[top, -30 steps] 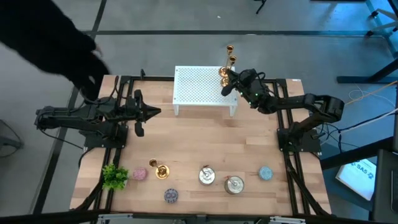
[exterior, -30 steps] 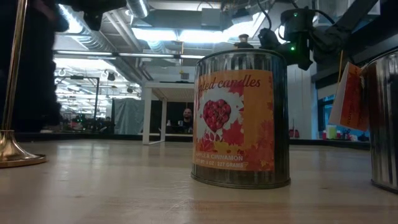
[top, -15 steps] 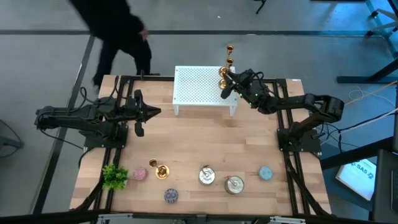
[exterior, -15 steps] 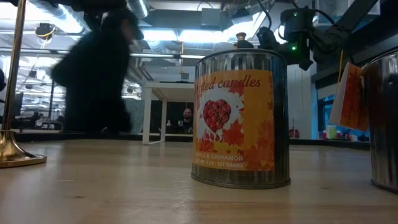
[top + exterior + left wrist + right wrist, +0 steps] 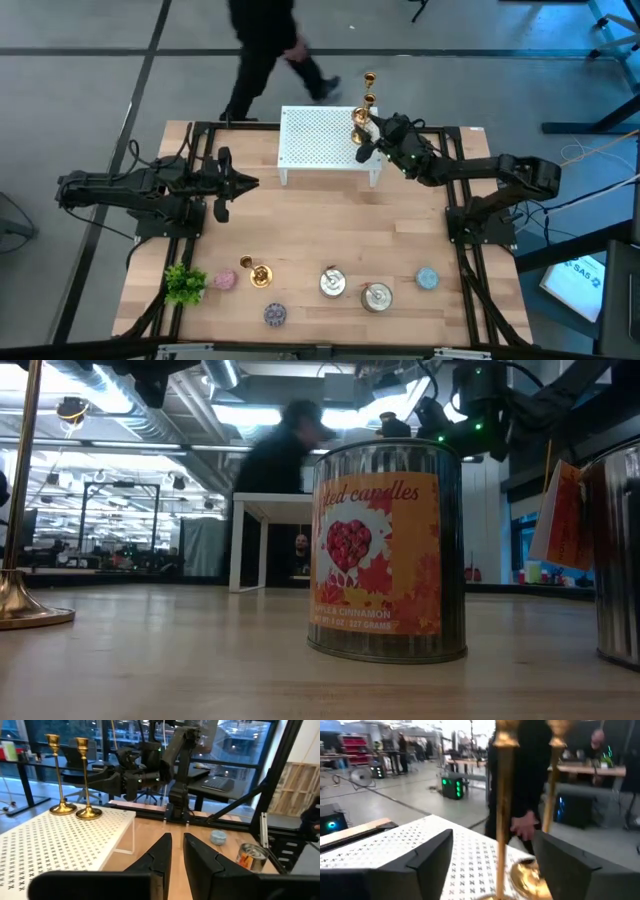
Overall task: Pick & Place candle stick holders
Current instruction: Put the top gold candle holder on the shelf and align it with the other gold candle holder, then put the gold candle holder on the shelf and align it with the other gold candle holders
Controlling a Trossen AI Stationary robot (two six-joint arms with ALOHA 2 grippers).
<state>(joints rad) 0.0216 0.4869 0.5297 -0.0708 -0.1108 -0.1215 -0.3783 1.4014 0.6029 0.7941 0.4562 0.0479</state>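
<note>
Two gold candle stick holders (image 5: 86, 780) (image 5: 61, 776) stand upright on their round bases at the far right corner of the white perforated stand (image 5: 325, 140). My right gripper (image 5: 368, 138) is open at that corner, with its fingers on either side of the nearer holder's stem (image 5: 503, 820) and clear of it. The other holder's stem (image 5: 551, 805) rises just behind. A third holder (image 5: 255, 272) stands on its base at the table's near left (image 5: 20, 610). My left gripper (image 5: 245, 182) hovers shut over the table's left middle.
Two silver tins (image 5: 333, 282) (image 5: 377, 296), one with an orange label (image 5: 385, 550), stand near the front edge. Pastel candles (image 5: 427, 278) (image 5: 224, 280) (image 5: 275, 315) and a small green plant (image 5: 185, 284) are there too. A person (image 5: 265, 40) walks behind the far edge.
My right gripper has opened and let go of the candle stick holder, which stays upright on the stand's far right corner. The person has walked from left to right behind the table.
</note>
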